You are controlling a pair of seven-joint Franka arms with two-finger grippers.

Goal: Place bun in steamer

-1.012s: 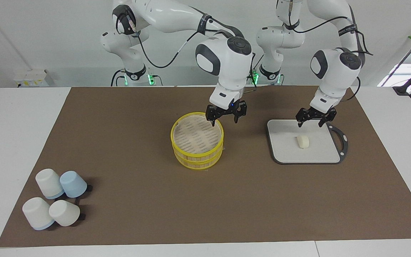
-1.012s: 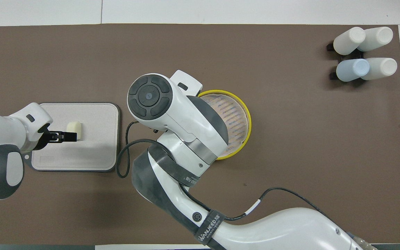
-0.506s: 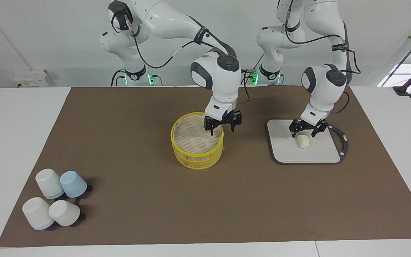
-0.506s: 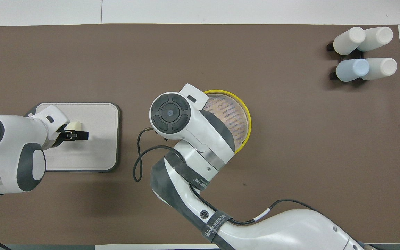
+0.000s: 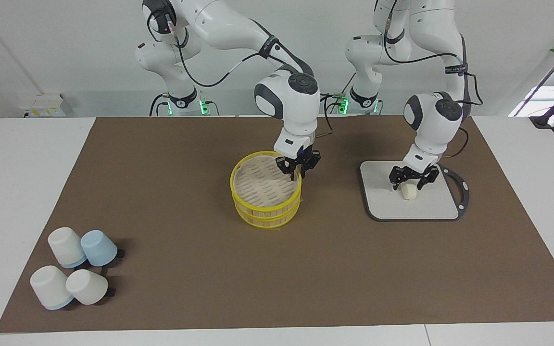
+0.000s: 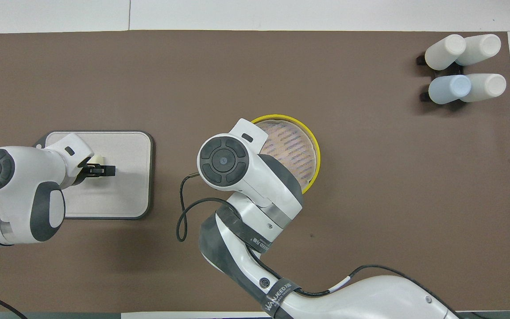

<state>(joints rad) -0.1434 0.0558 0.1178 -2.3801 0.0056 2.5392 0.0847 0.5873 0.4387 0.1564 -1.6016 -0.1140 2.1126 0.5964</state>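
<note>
Straddling the small cream-white, rounded oblong bun (image 5: 408, 191), the left hand (image 5: 408, 184) is seen low over the grey rectangular board with the dark rim (image 5: 383, 202); one black finger is set on each side of the dough, though a firm pinch cannot be confirmed from either view. The bun is found lying on that board, toward the left arm's end of the bench. From the overhead view the bun (image 6: 97, 158) is largely covered by the left hand (image 6: 100, 169), with only a pale edge showing.

Over at the middle of the brown mat (image 5: 185, 288), the right hand (image 5: 296, 174) is lowered onto the round bamboo-style steamer with the bright yellow rims (image 5: 253, 211), at the part of its rim nearest the board. Its fingers are drawn close together at that rim; whether the rim is truly clamped cannot be told. The woven beige lid is seen seated on top of the basket. In the overhead view much of the steamer (image 6: 313, 150) is hidden under the right arm's wrist.

Well apart, at the right arm's end of the bench and farther from the robots, a cluster of four upturned cups (image 5: 72, 274) is noted: three white, one pale blue, touching one another.
</note>
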